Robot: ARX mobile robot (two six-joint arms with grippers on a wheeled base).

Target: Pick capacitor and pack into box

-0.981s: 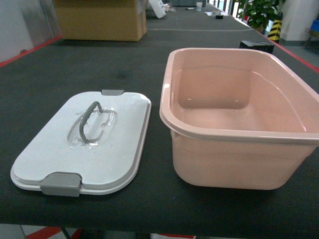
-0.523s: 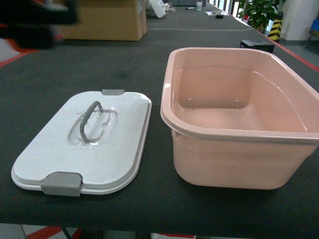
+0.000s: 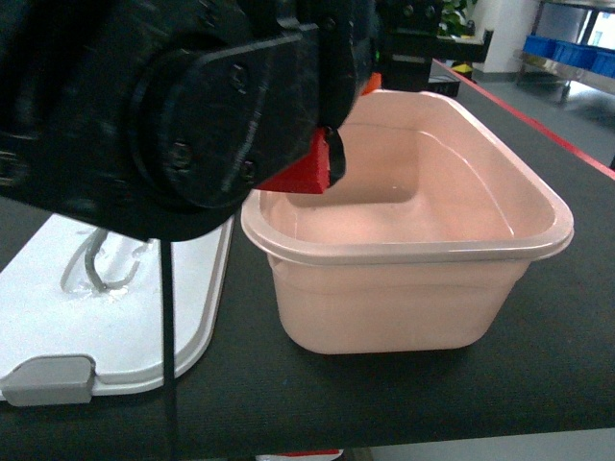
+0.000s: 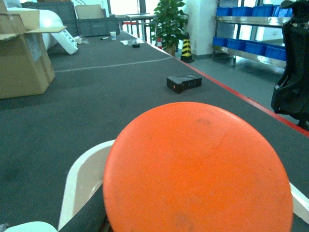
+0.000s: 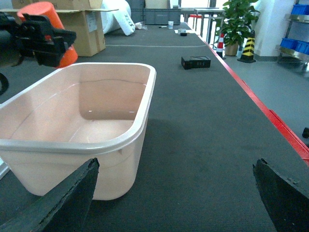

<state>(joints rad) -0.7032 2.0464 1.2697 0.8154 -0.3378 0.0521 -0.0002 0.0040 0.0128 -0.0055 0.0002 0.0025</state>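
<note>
On the table [image 3: 538, 384]: the box [image 3: 413, 279] to the right, its lid [image 3: 125, 317] flat just beside it on the left. Above the box's far left rim, the left gripper [image 5: 46, 36], clamped round the capacitor [image 5: 38, 10]. Behind the box to the left, a carton [image 5: 87, 29]; behind to the right, well apart, a small device [image 5: 195, 62]. Beyond the table's far right edge, a potted plant [image 5: 236, 19].

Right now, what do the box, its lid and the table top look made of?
Box: pale pink plastic, glossy, reflections on its inner walls. Lid: white smooth plastic with a grey latch, probably plastic too. Table top: dark matte mat, finely textured, possibly rubber or fabric.
</note>
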